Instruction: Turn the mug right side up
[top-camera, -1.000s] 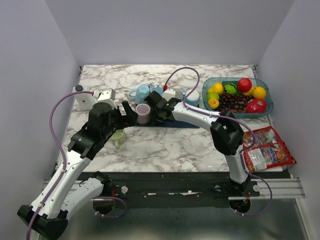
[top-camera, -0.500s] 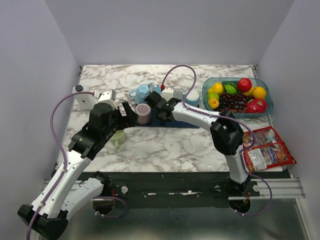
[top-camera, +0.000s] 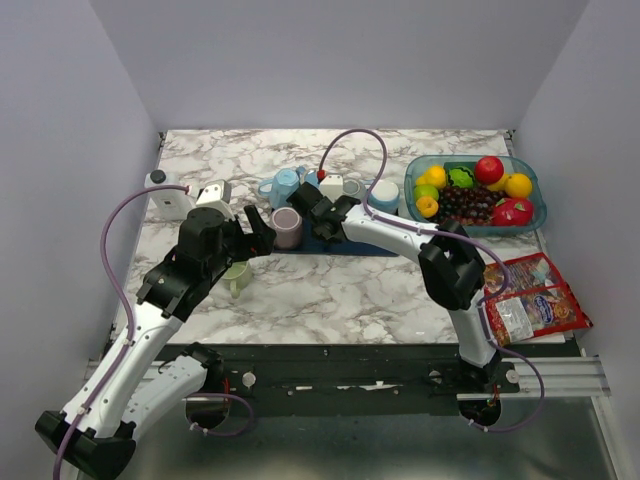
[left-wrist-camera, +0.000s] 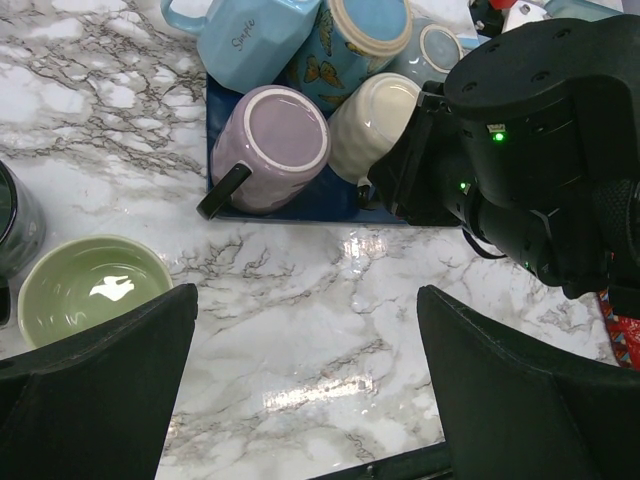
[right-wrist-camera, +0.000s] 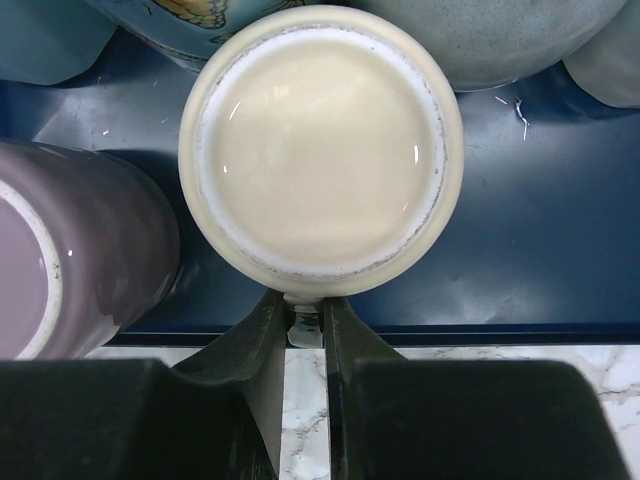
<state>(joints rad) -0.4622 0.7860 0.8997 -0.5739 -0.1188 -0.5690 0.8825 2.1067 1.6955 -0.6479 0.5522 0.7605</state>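
The cream mug (right-wrist-camera: 320, 150) stands inverted on the navy mat (right-wrist-camera: 540, 250), with its recessed base facing up, at the near edge of the mat and roughly at mid-length. The right pincer (right-wrist-camera: 305, 328) sits at the near edge of the mat. Its two fingers are drawn almost together and clamped on the narrow pale handle that projects from the near side of the cream mug. The fingertips reach up to the mug wall. A lilac mug (left-wrist-camera: 270, 145) stands on the left end of the mat, just beside the cream mug, with its dark handle pointing toward the near-left corner of the mat. At the far edge of the mat, a light blue mug (left-wrist-camera: 250, 35) and a butterfly-patterned mug (left-wrist-camera: 350, 40) lie packed against the other two. The left pincer (left-wrist-camera: 307, 295) hangs above the marble table (left-wrist-camera: 290, 400), on the near side of the mat. Its fingers are spread fully apart and hold nothing. A green mug (left-wrist-camera: 90, 290) stands upright on the table off the near-left corner of the mat, under the outer finger of the left pincer. A glass dish of fruit (top-camera: 540, 195) sits just off the right end of the mat, and snack packets (top-camera: 530, 300) lie nearer than the dish.
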